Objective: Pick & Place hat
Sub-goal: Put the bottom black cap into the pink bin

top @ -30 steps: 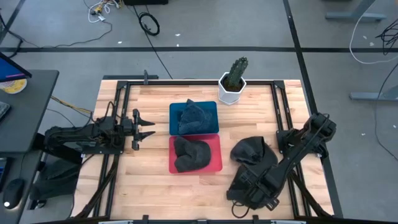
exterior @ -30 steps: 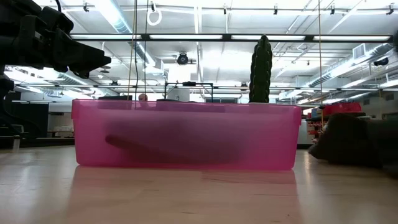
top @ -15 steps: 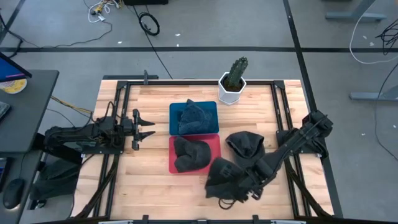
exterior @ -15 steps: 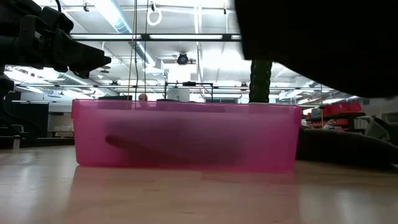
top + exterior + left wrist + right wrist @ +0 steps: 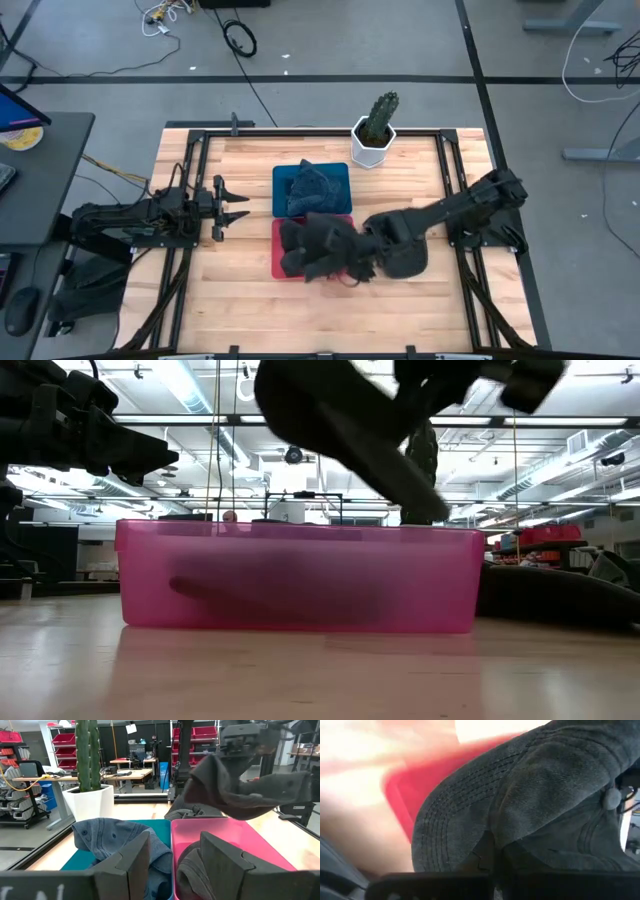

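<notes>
Right claw [image 5: 368, 243] is clamped on a dark hat [image 5: 330, 245] above the pink bin [image 5: 282, 232]. Left claw [image 5: 238, 205], fingers spread, empty, waits at the bin's 9 o'clock.

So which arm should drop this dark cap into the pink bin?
Right. Its end effector holds the dark cap over the pink bin. The left end effector waits off to the side.

Left arm [image 5: 130, 220]: matte black, chunky jointed segments, thin dark cables alongside.
Left hand [image 5: 232, 207]: two black pointed fingers; flat, blocky slabs up close.
Right arm [image 5: 470, 200]: black, slim links, rounded joints.
</notes>
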Tool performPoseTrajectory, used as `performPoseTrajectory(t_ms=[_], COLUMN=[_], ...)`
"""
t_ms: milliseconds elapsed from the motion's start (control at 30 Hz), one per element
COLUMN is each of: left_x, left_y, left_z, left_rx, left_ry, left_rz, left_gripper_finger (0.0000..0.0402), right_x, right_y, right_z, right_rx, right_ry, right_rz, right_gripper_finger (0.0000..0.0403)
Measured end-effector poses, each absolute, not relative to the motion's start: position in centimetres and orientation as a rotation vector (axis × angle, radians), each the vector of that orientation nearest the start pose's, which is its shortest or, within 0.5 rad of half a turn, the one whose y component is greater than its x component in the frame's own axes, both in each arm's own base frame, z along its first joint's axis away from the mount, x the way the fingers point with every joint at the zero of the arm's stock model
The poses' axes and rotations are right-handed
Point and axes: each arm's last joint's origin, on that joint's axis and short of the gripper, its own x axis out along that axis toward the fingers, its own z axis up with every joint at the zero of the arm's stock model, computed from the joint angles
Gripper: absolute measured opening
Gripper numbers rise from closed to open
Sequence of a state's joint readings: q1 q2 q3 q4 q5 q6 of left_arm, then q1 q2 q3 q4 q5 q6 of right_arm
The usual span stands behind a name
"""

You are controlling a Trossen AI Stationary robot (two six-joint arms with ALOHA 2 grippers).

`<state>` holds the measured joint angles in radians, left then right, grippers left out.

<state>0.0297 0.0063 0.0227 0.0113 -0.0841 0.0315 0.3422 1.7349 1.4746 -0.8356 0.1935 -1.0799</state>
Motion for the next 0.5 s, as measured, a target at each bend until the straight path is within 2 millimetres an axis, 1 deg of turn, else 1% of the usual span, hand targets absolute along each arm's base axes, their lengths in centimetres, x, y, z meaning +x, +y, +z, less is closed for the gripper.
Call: performPoseTrajectory(t_ms=[100,233,333,500], left_x=[9.6,9.6,9.6,9.6], left_y=[0.5,0.5,0.5,0.5], left_z=[17.2,17.2,17.2,17.2], left_rx=[0.031,0.031,0.031,0.031], left_ry=[-0.026,-0.026,-0.027,-0.029], left_rz=[0.114,0.114,0.114,0.116], left_gripper_finger=[0.0179,0.0179,0.0179,0.0179], right_x=[34.8,35.5,35.7,35.7], right_y=[10.0,8.7,8.4,8.4], right_z=[27.1,26.8,25.6,22.7], right_rx=[-1.303,-1.268,-1.274,-1.264], right_ry=[0.9,0.883,0.888,0.945], right_rz=[0.706,0.738,0.788,0.842], right_gripper_finger=[0.0,0.0,0.0,0.0])
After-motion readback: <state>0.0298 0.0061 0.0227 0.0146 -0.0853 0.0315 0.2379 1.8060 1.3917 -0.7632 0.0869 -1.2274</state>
